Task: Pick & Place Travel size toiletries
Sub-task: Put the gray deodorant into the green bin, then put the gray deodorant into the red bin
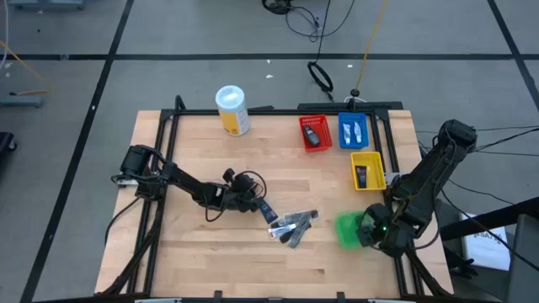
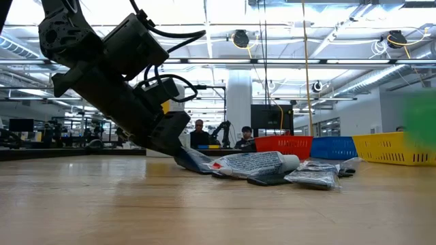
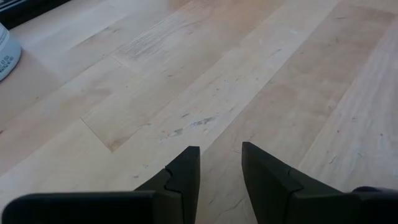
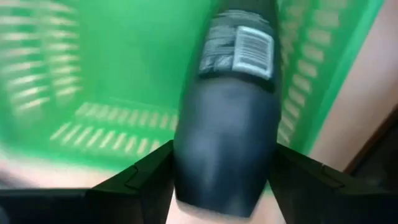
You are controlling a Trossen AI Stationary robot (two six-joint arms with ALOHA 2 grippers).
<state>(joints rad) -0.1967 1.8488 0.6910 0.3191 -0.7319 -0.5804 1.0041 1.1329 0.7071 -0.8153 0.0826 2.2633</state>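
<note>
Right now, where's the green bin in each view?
High view: green bin at lower right, beside the right end effector.
Low view: green blur at the right edge, in front of the yellow bin.
Left wrist view: not in it.
Right wrist view: fills the background behind a black bottle.
Shared landmark: the yellow bin.

bins red (image 1: 313,133), blue (image 1: 353,130), yellow (image 1: 368,171), green (image 1: 348,230) | bottle (image 4: 227,118) black | canister (image 1: 232,110) white, yellow label

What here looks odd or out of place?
The green bin looks askew, apart from the red, blue and yellow bins, with the right hand holding a black bottle over it.
</note>
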